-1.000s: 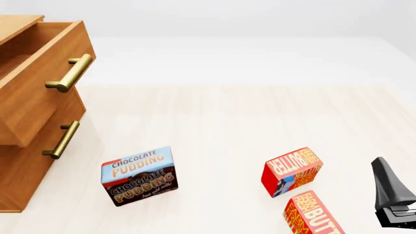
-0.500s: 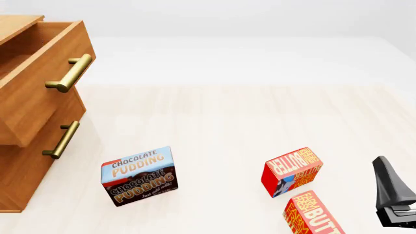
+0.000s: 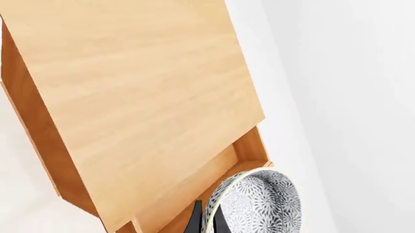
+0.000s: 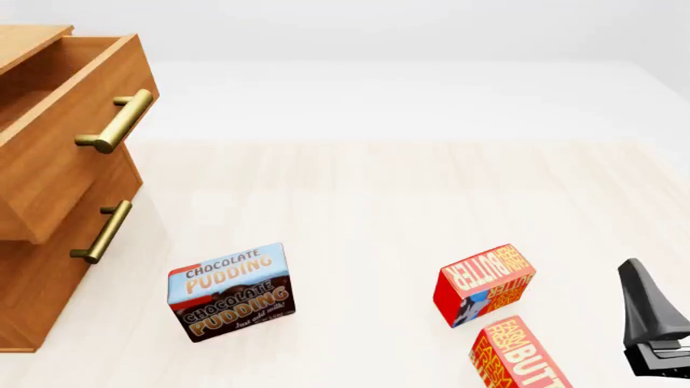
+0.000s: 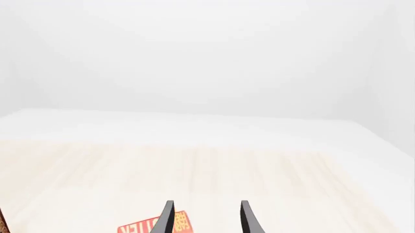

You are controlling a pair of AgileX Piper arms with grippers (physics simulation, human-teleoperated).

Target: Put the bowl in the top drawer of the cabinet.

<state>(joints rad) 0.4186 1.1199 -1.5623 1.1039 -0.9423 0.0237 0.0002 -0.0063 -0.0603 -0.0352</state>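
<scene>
On the pale counter [image 4: 377,202] the cabinet [image 4: 44,267] stands at the left, its top drawer [image 3: 188,194] pulled open, and the left gripper [image 3: 206,221], pinching the bowl [image 3: 256,204] by its rim, hangs it directly over that opening.

table [image 4: 431,186]: pale wood, evenly lit | backdrop [image 4: 431,32]: plain white, possibly a wall

- I'm getting bright, even, diffuse light in all three views, with no glare anywhere.
- The worktop [image 4: 377,202] is washing out to near white toward its far edge.
- Shadows are showing only faintly beneath the cabinet [image 4: 44,267].
- Everything is rendering sharp, without blur or edge distortion.
</scene>
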